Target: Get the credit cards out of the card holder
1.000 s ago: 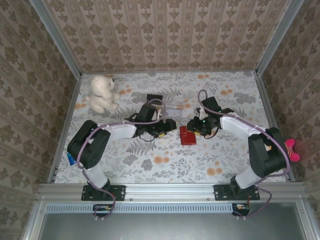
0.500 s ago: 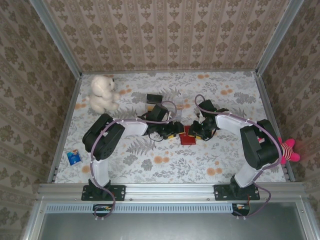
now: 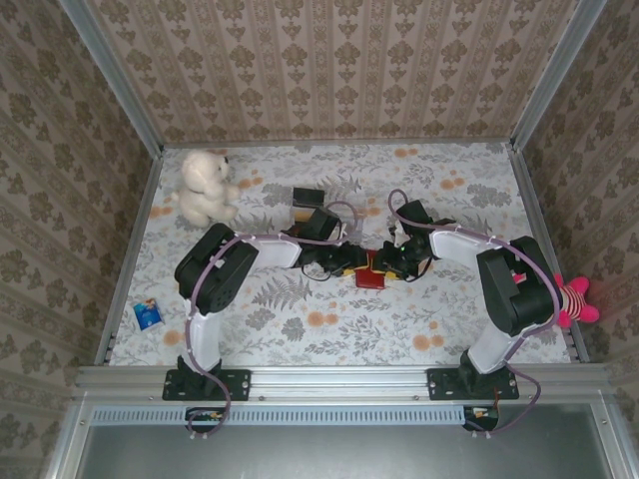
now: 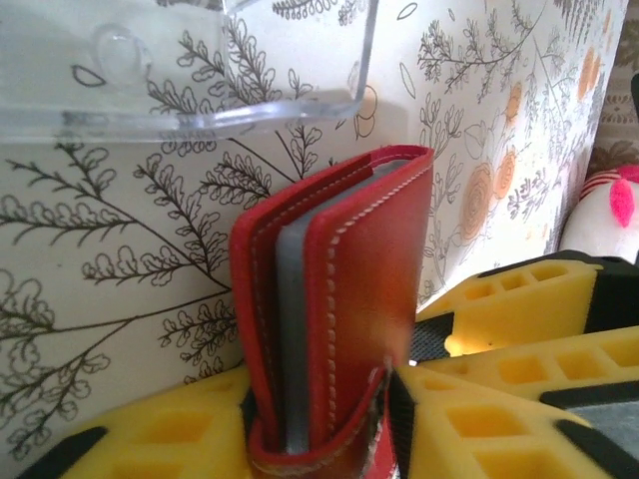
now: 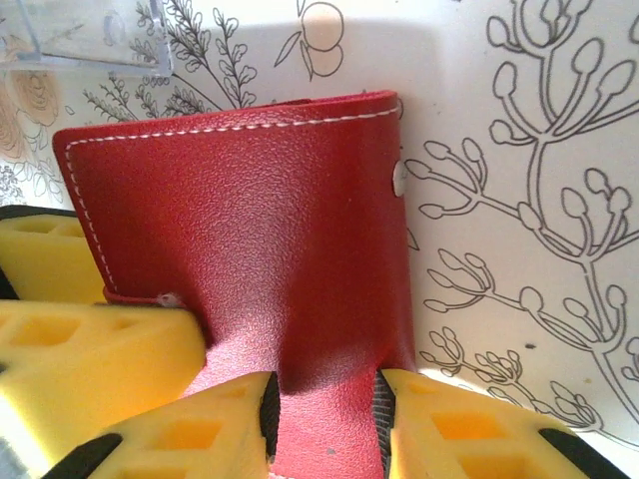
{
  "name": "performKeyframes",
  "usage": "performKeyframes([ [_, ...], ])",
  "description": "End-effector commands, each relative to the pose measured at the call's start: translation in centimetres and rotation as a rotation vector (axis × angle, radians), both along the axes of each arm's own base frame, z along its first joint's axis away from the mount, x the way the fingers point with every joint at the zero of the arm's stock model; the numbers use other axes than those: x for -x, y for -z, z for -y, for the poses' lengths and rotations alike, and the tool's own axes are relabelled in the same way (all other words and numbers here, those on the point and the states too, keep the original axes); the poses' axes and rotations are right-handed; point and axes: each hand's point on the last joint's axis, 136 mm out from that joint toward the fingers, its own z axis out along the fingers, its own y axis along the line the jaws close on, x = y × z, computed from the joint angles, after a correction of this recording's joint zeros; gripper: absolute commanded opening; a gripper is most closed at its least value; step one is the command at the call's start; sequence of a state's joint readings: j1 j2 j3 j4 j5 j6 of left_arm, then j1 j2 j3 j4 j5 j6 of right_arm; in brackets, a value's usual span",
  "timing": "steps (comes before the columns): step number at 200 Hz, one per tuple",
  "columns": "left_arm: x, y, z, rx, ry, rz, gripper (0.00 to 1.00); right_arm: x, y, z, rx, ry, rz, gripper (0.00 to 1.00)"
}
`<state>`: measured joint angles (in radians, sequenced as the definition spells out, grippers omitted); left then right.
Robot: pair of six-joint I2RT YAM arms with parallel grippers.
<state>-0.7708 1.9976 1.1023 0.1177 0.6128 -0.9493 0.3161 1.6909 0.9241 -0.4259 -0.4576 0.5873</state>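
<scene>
You have the floral table (image 3: 300,329), with a white teddy bear (image 3: 205,187) at back left. A clear tray (image 4: 190,100) lies just beyond the red card holder (image 3: 374,272), which sits mid-table between both arms. Its covers are slightly ajar, with grey sleeves (image 4: 291,329) showing between them. Your left gripper (image 4: 319,439) is clamped on its near end. Your right gripper (image 5: 324,419) is part open against one red cover, its fingers still apart.
</scene>
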Motion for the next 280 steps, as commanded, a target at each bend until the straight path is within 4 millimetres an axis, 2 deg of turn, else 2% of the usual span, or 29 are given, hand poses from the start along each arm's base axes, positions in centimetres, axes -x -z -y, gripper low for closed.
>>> performKeyframes([
  [1,0.6,-1.0,1.0,0.062,0.05,0.005,0.26,0.7,-0.2,-0.7,-0.053,0.001,-0.031,0.33],
  [17,0.6,-1.5,0.8,0.067,0.055,0.02,0.17,0.4,-1.0,-0.4,-0.04,0.006,-0.005,0.35],
  [35,0.9,-2.5,-0.5,0.037,0.063,0.053,0.15,-0.1,-2.4,0.7,0.01,0.023,0.05,0.38],
  [62,2.3,-4.3,-3.9,-0.116,0.109,0.123,0.15,-1.2,-5.2,2.6,0.103,0.058,0.156,0.55],
  [75,3.4,-4.9,-6.9,-0.274,0.138,0.148,0.16,-1.9,-6.5,3.1,0.126,0.08,0.209,0.62],
  [87,4.2,-5.7,-9.6,-0.425,0.165,0.186,0.16,-1.6,-7.0,3.7,0.153,0.094,0.217,0.68],
  [93,4.1,-6.1,-11.0,-0.502,0.161,0.215,0.17,-1.8,-7.3,3.9,0.157,0.104,0.23,0.71],
  [110,4.9,-7.1,-14.7,-0.705,0.171,0.252,0.17,-2.0,-7.8,4.0,0.155,0.118,0.253,0.74],
  [130,5.1,-8.3,-17.6,-0.924,0.178,0.307,0.18,-1.7,-7.6,4.2,0.156,0.13,0.246,0.78],
  [145,4.5,-9.6,-18.8,-1.126,0.168,0.407,0.18,-2.1,-7.8,4.1,0.149,0.14,0.266,0.79],
  [150,4.5,-9.5,-19.1,-1.194,0.182,0.418,0.18,-2.0,-7.7,4.1,0.15,0.14,0.265,0.79],
  [166,4.4,-8.4,-19.0,-1.327,0.198,0.414,0.18,-1.7,-7.3,4.5,0.161,0.155,0.257,0.79],
  [177,4.4,-7.2,-18.2,-1.353,0.209,0.412,0.18,-1.5,-6.9,4.8,0.173,0.165,0.248,0.8],
  [180,4.3,-6.9,-18.0,-1.352,0.207,0.412,0.18,-1.5,-7.7,4.8,0.166,0.171,0.273,0.8],
  [203,4.6,-4.4,-15.0,-1.253,0.21,0.378,0.23,-1.0,-7.7,5.6,0.188,0.194,0.276,0.8],
  [221,4.8,-3.3,-12.4,-1.137,0.223,0.359,0.35,-0.8,-7.5,6.0,0.197,0.207,0.27,0.8],
  [243,5.6,-3.4,-8.9,-0.936,0.275,0.336,0.57,-0.6,-7.5,6.2,0.191,0.21,0.264,0.8],
  [256,6.0,-4.0,-7.4,-0.811,0.278,0.311,0.64,-0.7,-7.7,5.9,0.178,0.202,0.27,0.8],
  [280,5.5,-5.4,-7.3,-0.612,0.203,0.251,0.72,-0.8,-8.0,5.5,0.153,0.193,0.275,0.8],
])
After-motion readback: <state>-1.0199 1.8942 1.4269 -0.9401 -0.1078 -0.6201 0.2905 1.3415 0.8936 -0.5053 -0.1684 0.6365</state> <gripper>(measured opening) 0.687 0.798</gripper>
